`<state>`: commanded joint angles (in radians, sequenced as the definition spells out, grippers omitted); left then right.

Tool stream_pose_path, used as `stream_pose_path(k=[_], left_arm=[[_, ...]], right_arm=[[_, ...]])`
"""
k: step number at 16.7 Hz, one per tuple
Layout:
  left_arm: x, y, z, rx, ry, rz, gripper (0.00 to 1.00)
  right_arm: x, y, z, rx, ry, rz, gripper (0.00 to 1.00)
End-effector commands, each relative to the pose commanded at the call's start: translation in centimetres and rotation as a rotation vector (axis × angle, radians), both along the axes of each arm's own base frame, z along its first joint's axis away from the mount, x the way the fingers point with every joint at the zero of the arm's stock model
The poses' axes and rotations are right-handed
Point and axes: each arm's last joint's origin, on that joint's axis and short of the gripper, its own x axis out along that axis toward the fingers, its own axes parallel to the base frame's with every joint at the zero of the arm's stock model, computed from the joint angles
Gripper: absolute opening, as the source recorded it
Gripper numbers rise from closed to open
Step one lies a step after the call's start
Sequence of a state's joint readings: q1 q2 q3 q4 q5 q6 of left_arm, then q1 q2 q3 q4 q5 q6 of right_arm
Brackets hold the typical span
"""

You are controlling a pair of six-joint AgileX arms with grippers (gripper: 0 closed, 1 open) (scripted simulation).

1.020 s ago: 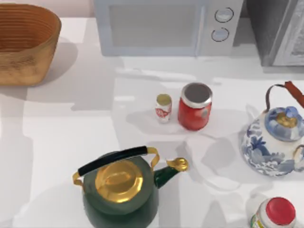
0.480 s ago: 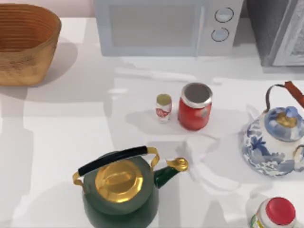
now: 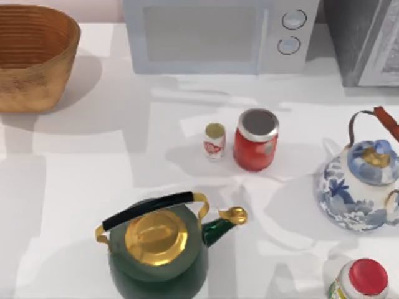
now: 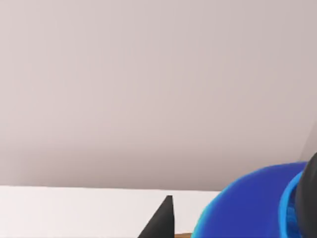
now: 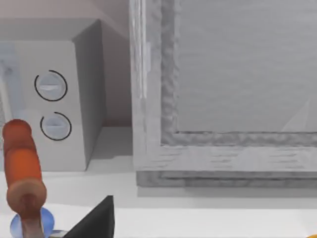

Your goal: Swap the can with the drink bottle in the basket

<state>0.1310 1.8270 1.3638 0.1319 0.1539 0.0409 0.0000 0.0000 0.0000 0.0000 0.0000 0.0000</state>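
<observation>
Right now the short red cylindrical can [image 3: 256, 139] with its flat silver-grey top is standing upright mid-table, just beside the tiny white container with the yellow-gold top, which is sitting on its left. The large round woven wicker basket [image 3: 34, 57] is waiting well apart at the far left corner. Both arms are hanging back; a dark fingertip [image 4: 161, 221] is poking into the left wrist view and another fingertip [image 5: 96, 220] into the right wrist view, so I cannot tell either pincer's spread. The left arm is probably nearer the basket.
</observation>
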Motion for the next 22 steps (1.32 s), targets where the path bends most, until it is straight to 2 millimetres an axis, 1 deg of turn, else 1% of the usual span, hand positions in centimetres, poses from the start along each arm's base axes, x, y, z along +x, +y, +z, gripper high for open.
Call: stream_pose_path(k=[3,16,17,22], left_arm=[[0.00,0.00,0.00,0.000,0.000,0.000,0.00],[0.00,0.00,0.00,0.000,0.000,0.000,0.98],[0.00,0.00,0.00,0.000,0.000,0.000,1.00],[0.00,0.00,0.00,0.000,0.000,0.000,1.00]], right_arm=[[0.00,0.00,0.00,0.000,0.000,0.000,1.00],[0.00,0.00,0.00,0.000,0.000,0.000,1.00],[0.00,0.00,0.00,0.000,0.000,0.000,1.00],[0.00,0.00,0.00,0.000,0.000,0.000,1.00]])
